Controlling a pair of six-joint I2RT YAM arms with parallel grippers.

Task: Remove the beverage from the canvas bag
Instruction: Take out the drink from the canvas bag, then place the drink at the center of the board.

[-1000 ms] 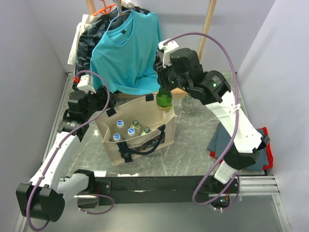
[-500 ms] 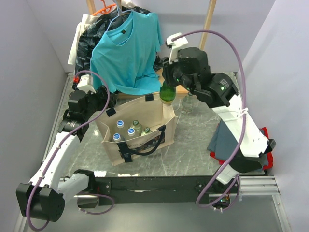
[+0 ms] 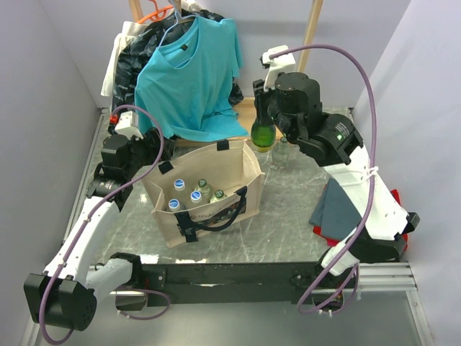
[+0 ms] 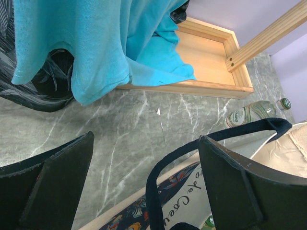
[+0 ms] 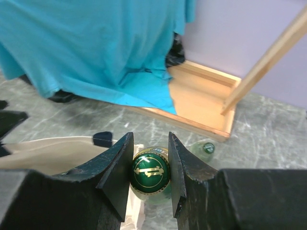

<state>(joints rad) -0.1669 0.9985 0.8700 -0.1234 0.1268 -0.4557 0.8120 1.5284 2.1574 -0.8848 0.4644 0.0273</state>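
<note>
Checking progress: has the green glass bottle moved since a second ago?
Yes. The green glass bottle shifted right and back, away from the rim of the beige canvas bag.

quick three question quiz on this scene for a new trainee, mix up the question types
1. True or false: the green bottle rests among the other bottles inside the canvas bag.
2. What does the right end effector grip? A) teal shirt B) green bottle C) bag strap
3. Fill in: the left end effector has its jaws ___.
Key: 1 false, it is held up near the bag's far right corner. 2 B. 3 open.
</note>
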